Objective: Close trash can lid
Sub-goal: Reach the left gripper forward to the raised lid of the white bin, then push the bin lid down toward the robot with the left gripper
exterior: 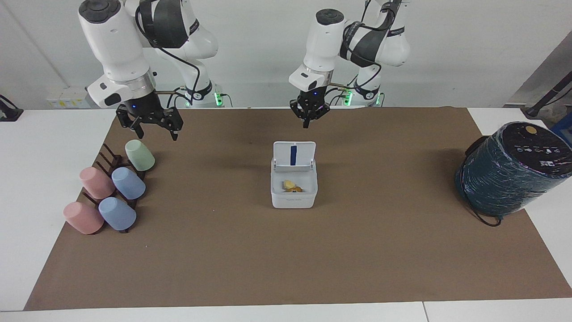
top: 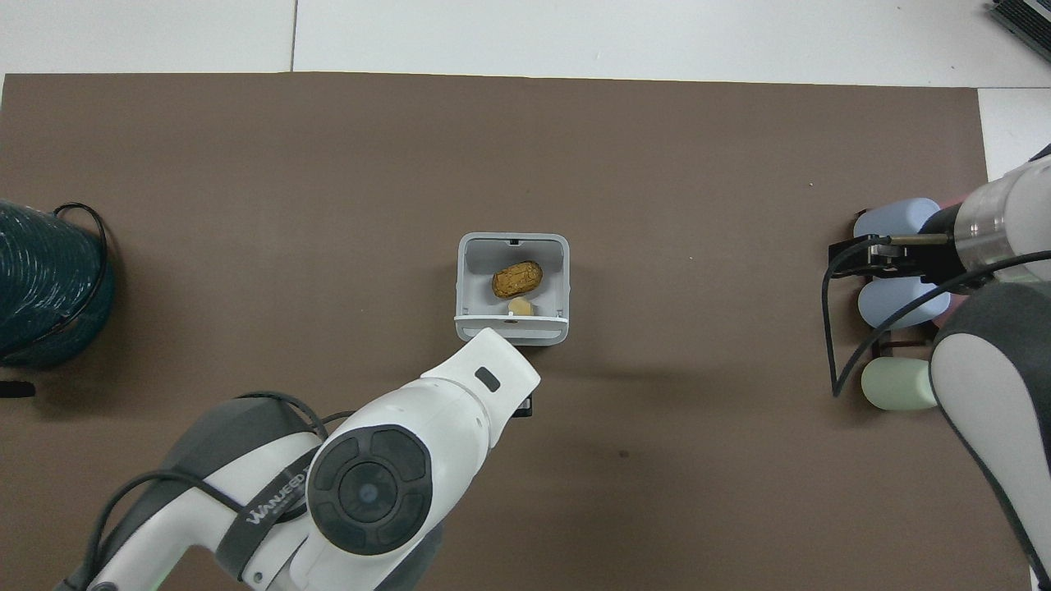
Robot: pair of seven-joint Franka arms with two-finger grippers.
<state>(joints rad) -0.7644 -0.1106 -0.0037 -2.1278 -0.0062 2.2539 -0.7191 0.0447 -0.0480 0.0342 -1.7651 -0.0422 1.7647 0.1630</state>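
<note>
The small white trash can (exterior: 293, 199) stands in the middle of the brown mat, also in the overhead view (top: 462, 279). Its lid (exterior: 300, 154) stands upright on the hinge at the robots' side, blue strip showing; from above it is edge-on (top: 511, 331). A brown peanut-like piece (top: 517, 279) and a pale bit lie inside. My left gripper (exterior: 306, 121) hangs raised over the mat close to the lid's outer face, not touching it. My right gripper (exterior: 156, 133) is open and empty, waiting above the cup rack.
A large dark teal cylinder with a black top (exterior: 509, 174) sits at the left arm's end of the table. Several pastel cups on a dark rack (exterior: 111, 192) lie at the right arm's end.
</note>
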